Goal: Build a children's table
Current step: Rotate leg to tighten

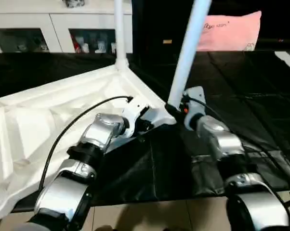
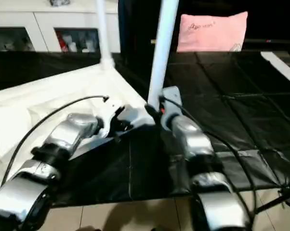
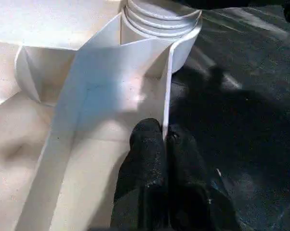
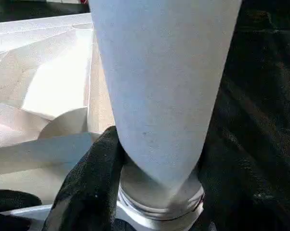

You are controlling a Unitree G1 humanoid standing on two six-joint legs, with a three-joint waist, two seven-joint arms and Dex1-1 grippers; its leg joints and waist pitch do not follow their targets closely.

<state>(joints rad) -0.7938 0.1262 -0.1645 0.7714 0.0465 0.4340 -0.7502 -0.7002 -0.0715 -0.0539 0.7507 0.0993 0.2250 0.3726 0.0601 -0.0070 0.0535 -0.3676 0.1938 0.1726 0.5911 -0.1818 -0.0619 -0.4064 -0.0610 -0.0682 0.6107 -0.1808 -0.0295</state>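
The white children's table top (image 1: 48,120) lies upside down on black cloth, ribbed underside up. One white leg (image 1: 119,33) stands upright in the far corner socket. A second leg (image 1: 188,53) leans at the near corner. Its foot sits at the threaded socket (image 4: 159,209). My right gripper (image 1: 176,109) is closed round this leg (image 4: 159,86) just above the socket, one black finger (image 4: 94,178) on each side. My left gripper (image 3: 165,139) is shut on the thin raised rim (image 3: 168,86) beside the same socket (image 3: 159,19).
A pink pillow (image 1: 229,31) lies at the back right. Behind the table top stands a white cabinet with glass doors (image 1: 39,33). The black cloth (image 1: 241,86) covers the work surface, and pale floor tiles (image 1: 159,211) show at its near edge.
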